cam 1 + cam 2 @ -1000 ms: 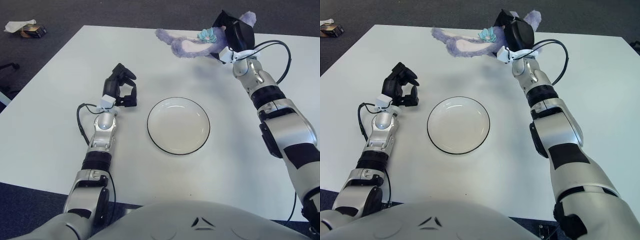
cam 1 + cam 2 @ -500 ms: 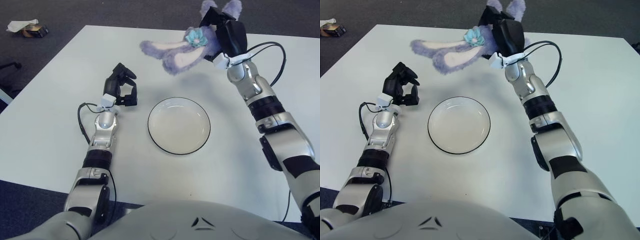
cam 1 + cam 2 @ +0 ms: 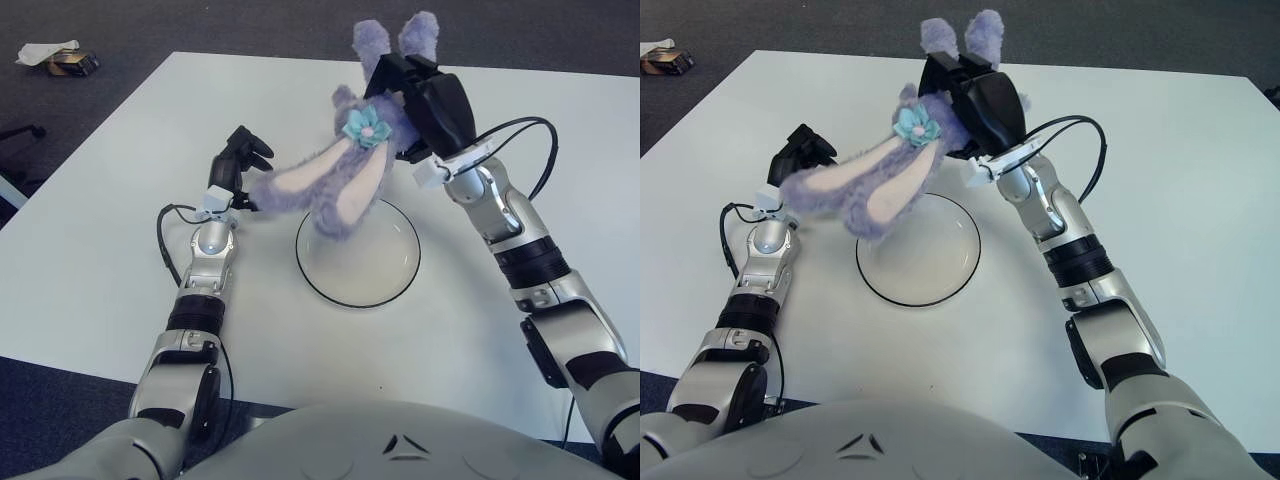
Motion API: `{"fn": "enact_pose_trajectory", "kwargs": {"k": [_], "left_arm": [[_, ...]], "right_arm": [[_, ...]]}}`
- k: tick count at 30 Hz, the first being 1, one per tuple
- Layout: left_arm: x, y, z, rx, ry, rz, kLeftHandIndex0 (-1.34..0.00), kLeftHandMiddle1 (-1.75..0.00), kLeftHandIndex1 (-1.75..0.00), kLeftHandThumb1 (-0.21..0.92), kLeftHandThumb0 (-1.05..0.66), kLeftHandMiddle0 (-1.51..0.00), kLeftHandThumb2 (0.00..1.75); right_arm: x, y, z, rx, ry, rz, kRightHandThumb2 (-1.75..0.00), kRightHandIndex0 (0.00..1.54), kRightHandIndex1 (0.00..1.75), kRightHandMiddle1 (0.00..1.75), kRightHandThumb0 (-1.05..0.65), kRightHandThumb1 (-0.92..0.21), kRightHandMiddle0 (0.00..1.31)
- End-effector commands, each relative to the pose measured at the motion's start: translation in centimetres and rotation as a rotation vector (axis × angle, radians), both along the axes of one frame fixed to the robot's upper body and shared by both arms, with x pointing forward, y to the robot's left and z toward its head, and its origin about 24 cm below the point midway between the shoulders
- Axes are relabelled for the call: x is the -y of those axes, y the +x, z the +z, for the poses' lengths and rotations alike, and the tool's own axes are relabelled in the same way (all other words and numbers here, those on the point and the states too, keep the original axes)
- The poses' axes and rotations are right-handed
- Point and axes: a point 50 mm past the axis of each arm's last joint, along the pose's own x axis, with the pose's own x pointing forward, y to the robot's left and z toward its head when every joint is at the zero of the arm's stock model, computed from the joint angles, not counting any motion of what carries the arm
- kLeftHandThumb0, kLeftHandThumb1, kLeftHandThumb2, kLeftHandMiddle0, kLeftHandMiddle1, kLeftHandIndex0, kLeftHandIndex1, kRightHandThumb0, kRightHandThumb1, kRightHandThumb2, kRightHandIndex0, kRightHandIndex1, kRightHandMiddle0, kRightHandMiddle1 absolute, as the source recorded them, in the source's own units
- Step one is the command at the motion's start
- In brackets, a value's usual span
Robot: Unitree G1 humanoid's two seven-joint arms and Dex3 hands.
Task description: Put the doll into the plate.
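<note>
A purple plush rabbit doll (image 3: 340, 180) with long ears and a teal flower hangs in the air, head down. Its ears droop over the far left rim of the white plate (image 3: 368, 268). My right hand (image 3: 430, 105) is shut on the doll's body, above the plate's far edge, and the doll's feet stick up behind the hand. The plate holds nothing. My left hand (image 3: 236, 160) shows to the left of the plate, fingers relaxed and holding nothing; one ear tip hides part of it.
The white table (image 3: 100, 250) stretches all around the plate. Its front edge runs close to my torso. On the dark floor beyond the far left corner lies a small heap of objects (image 3: 58, 58).
My right hand has carried the doll from the table's far side and brought it nearer and leftward, over the plate. The ears have swung down. The left hand has stayed put.
</note>
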Motion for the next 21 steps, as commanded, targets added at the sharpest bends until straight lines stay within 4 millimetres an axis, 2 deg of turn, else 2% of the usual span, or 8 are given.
{"fn": "enact_pose_trajectory", "kwargs": {"k": [1, 12, 21], "left_arm": [[-0.2, -1.8, -4.1, -0.147, -0.012, 0.015, -0.51, -1.75, -1.75, 0.28, -0.01, -0.53, 1.36], [-0.2, -1.6, -4.1, -0.138, -0.011, 0.017, -0.52, -1.75, -1.75, 0.27, -0.01, -0.54, 1.38], [-0.1, -1.5, -4.1, -0.132, -0.013, 0.013, -0.52, -1.75, -1.75, 0.27, -0.01, -0.54, 1.38]], "right_arm": [[-0.1, -1.1, 0.0, -0.011, -0.027, 0.063, -1.62, 0.85, 1.66, 1.75, 0.0, -0.03, 0.6], [0.5, -2.9, -1.1, 0.018, -0.141, 0.117, -1.59, 0.83, 1.66, 1.75, 0.0, -0.06, 0.58], [0.5, -4.3, -1.7, 0.095, -0.147, 0.175, -1.57, 0.82, 1.66, 1.75, 0.0, -0.08, 0.56]]}}
